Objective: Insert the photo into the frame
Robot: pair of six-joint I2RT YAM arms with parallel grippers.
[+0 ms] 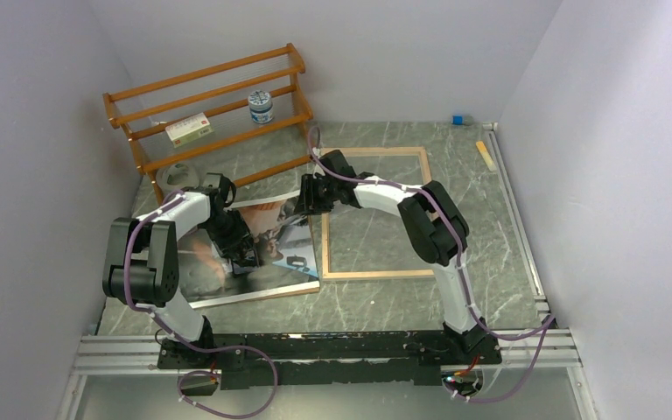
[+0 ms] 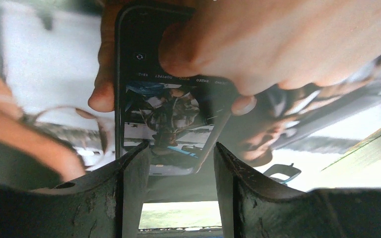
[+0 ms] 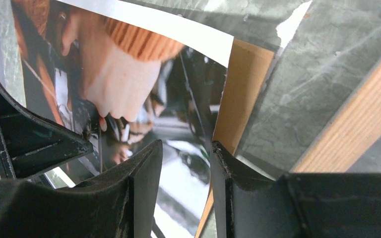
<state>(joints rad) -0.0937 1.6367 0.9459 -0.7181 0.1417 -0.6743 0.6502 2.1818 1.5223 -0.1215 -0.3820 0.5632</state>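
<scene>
The photo (image 1: pixel 284 254) lies flat at the left of the table on a brown backing sheet (image 1: pixel 262 296). It fills the left wrist view (image 2: pixel 278 39) and shows in the right wrist view (image 3: pixel 129 64). The frame (image 1: pixel 376 274), pale wood rim up, lies flat just right of it, and its rim shows in the right wrist view (image 3: pixel 362 119). My left gripper (image 1: pixel 247 254) is open low over the photo's middle (image 2: pixel 181 153). My right gripper (image 1: pixel 302 197) is open, its fingers either side of the photo's right edge (image 3: pixel 186 148), with the backing sheet (image 3: pixel 240 84) beside it.
An orange-brown slatted rack (image 1: pixel 210 96) stands at the back left with a jar (image 1: pixel 261 107) and a small box (image 1: pixel 187 129) on it. A blue piece (image 1: pixel 458 120) and a pale stick (image 1: pixel 486 156) lie at the back right. Walls close in on both sides.
</scene>
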